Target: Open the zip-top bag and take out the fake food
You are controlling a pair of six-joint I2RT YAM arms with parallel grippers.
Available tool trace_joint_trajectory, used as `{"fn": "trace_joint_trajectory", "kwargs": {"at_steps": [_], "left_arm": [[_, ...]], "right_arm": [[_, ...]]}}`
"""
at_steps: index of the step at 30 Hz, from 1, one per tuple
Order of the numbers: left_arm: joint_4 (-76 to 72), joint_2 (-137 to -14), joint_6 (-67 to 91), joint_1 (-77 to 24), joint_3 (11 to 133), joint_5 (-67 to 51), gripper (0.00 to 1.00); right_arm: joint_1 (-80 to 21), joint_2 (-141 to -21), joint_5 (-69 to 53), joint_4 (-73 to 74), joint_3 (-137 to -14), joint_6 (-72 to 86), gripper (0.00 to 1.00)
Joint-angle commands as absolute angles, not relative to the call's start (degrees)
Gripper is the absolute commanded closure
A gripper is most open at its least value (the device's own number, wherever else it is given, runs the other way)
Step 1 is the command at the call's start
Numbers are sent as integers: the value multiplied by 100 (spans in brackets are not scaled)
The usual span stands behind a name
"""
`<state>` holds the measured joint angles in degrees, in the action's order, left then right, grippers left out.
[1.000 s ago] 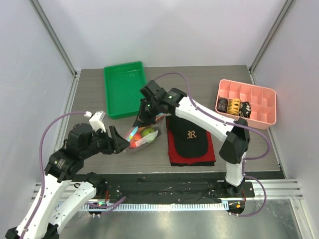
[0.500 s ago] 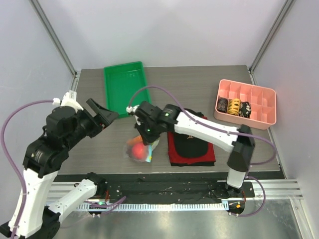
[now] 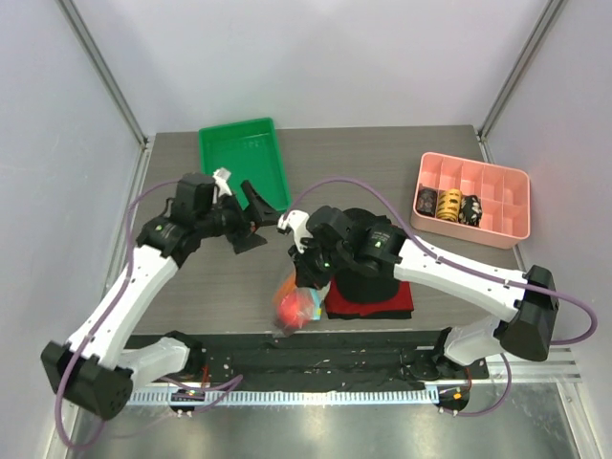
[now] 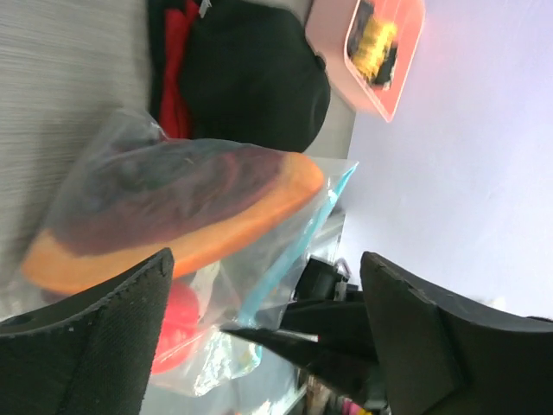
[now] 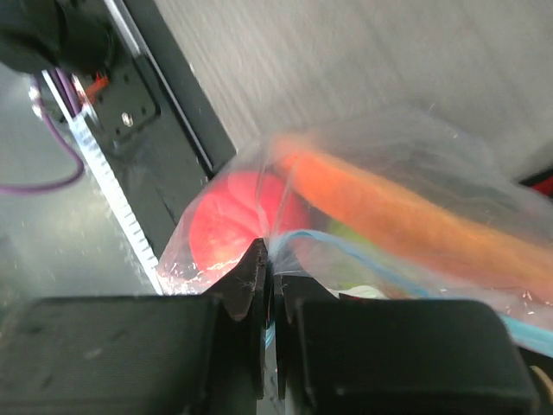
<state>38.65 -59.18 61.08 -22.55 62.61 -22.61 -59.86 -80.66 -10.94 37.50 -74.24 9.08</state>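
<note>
The zip-top bag (image 3: 295, 308) hangs from my right gripper (image 3: 304, 275) above the table's near edge. The right gripper (image 5: 270, 270) is shut on the bag's plastic by its light blue zip strip (image 5: 371, 261). The fake food is inside the bag: a red apple (image 5: 226, 230), an orange-rimmed melon slice (image 5: 389, 216) and a small green piece (image 5: 344, 258). My left gripper (image 3: 259, 218) is open and empty, up and to the left of the bag. In the left wrist view the bag (image 4: 173, 216) sits between its open jaws, farther away, not touching them.
A black cap on a red cloth (image 3: 368, 263) lies right of the bag. A green tray (image 3: 239, 172) stands at the back left. A pink divided box (image 3: 471, 201) with dark and yellow items is at the right. The black base rail (image 3: 316, 359) runs below the bag.
My left gripper moved back and right, staying open. My right gripper carried the bag toward the near edge.
</note>
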Motion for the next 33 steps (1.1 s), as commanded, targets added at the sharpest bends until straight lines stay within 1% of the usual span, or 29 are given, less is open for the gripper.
{"fn": "trace_joint_trajectory", "kwargs": {"at_steps": [1, 2, 8, 9, 12, 16, 19, 21, 22, 23, 25, 26, 27, 28, 29, 30, 31, 33], "left_arm": [[2891, -6485, 5512, -2224, 6275, -3770, 9], [2883, -6739, 5450, -2232, 6293, -4092, 7], [2743, -7329, 5142, -2294, 6302, -4552, 7], [2655, -7487, 5142, -2398, 6354, -4796, 7], [2400, -7899, 5028, -2680, 6521, -5044, 7], [2364, -8243, 4940, -3049, 6653, -4984, 3], [2303, -8349, 4904, -3146, 6645, -4887, 4], [2206, -8367, 4922, -3173, 6618, -4852, 15], [2206, -8358, 4939, -3173, 6609, -4808, 24], [2241, -8350, 4931, -3164, 6618, -4634, 41], [2338, -8315, 4948, -3164, 6592, -4466, 54], [2364, -8262, 4948, -3155, 6592, -4308, 75], [2486, -8236, 4948, -3155, 6583, -4194, 79], [2531, -8183, 4940, -3147, 6583, -4079, 82], [2610, -8052, 4931, -3146, 6600, -3982, 92], [2723, -7990, 4887, -3103, 6635, -3668, 98], [3055, -7902, 4843, -3068, 6671, -3491, 100], [3286, -7587, 4685, -2893, 6671, -3192, 100]], "right_arm": [[-5862, -7664, -1634, 2857, -7120, 905, 92], [-5862, -7647, -1652, 2822, -7093, 914, 92], [-5845, -7515, -1749, 2760, -6987, 923, 90], [-5845, -7506, -1749, 2768, -6953, 914, 90], [-5845, -7497, -1836, 2769, -6935, 932, 89], [-5845, -7559, -1881, 2821, -6996, 905, 87], [-5836, -7611, -1933, 2856, -7058, 914, 86], [-5836, -7673, -1951, 2935, -7119, 862, 85], [-5845, -7734, -1951, 2962, -7137, 835, 85], [-5845, -7752, -1951, 3014, -7145, 826, 84], [-5836, -7804, -1916, 3067, -7189, 800, 84], [-5845, -7805, -1907, 3093, -7198, 791, 83], [-5845, -7822, -1890, 3102, -7207, 800, 83], [-5845, -7831, -1872, 3129, -7224, 791, 82], [-5845, -7840, -1863, 3129, -7233, 800, 82], [-5845, -7849, -1863, 3155, -7277, 791, 82], [-5845, -7866, -1855, 3225, -7312, 782, 82], [-5845, -7919, -1977, 3322, -7470, 686, 85]]}}
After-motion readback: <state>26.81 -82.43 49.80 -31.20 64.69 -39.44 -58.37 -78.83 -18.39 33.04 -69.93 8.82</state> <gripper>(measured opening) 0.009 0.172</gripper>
